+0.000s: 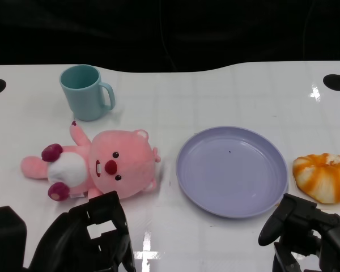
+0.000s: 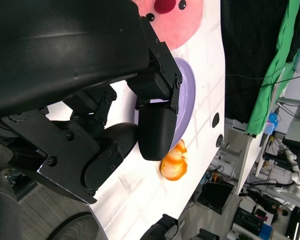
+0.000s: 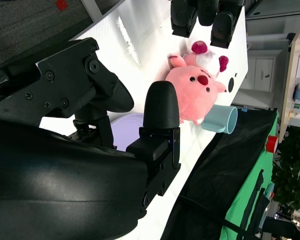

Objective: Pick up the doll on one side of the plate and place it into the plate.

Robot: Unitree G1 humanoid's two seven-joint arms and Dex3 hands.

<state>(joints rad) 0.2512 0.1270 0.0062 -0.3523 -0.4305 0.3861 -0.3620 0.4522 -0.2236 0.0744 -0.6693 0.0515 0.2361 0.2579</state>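
Note:
A pink plush doll (image 1: 110, 164) lies on its back on the white table, left of the lilac plate (image 1: 232, 170), which has nothing in it. My left hand (image 1: 93, 232) hovers just in front of the doll, fingers closed and holding nothing. My right hand (image 1: 303, 226) is at the plate's near right edge, also with nothing in it. The left wrist view shows the left hand's fingers (image 2: 152, 130) over the plate (image 2: 187, 95), with the doll (image 2: 170, 20) at the frame edge. The right wrist view shows the doll (image 3: 195, 92) beyond the right hand's fingers (image 3: 160, 115).
A teal mug (image 1: 85, 92) stands behind the doll at the back left. An orange and white plush (image 1: 323, 177) lies right of the plate, close to my right hand. Black holes (image 1: 335, 82) mark the table's far corners.

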